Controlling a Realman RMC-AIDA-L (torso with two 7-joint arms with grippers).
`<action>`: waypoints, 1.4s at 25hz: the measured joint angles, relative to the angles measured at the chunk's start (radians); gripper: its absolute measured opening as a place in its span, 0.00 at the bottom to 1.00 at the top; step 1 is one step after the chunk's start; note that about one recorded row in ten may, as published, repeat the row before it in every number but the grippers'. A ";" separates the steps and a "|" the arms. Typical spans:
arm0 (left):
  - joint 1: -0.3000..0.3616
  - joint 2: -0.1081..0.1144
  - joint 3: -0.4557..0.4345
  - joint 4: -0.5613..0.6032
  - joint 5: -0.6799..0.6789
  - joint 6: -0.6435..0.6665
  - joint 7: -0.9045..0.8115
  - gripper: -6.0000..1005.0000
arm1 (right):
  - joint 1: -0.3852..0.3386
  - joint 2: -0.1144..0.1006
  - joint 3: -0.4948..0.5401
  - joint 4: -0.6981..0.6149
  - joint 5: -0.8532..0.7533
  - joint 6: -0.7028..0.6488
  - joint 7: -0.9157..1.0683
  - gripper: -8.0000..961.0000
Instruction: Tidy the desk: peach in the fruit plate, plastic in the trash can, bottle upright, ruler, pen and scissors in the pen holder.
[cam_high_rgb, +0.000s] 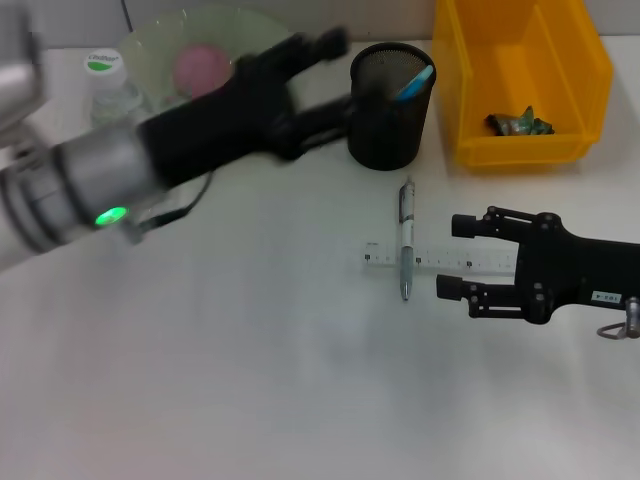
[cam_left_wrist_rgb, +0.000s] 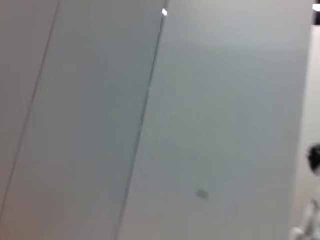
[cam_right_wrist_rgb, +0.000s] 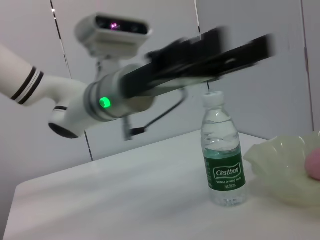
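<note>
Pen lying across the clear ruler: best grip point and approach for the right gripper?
Grip the grey-barrelled pen mid-barrel, just far of where it crosses the clear plastic ruler, coming from above. It lies flat on the white desk, pointing toward the robot, so jaws should close across its width. The open right gripper sits beside it; the left gripper is up near the black mesh pen holder.

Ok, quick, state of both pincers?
Left pincer: open, empty, raised beside the pen holder.
Right pincer: open, empty, at the ruler.
</note>
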 joint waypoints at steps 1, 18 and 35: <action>0.021 0.000 0.007 0.043 0.019 0.038 -0.024 0.81 | 0.000 0.000 0.000 -0.001 0.000 0.000 0.002 0.84; 0.318 0.020 0.260 0.330 0.041 0.146 -0.046 0.81 | 0.028 -0.033 -0.009 -0.327 -0.042 -0.105 0.407 0.84; 0.326 0.016 0.294 0.319 0.043 0.150 -0.057 0.80 | 0.412 0.022 -0.277 -0.491 -0.590 0.038 0.745 0.84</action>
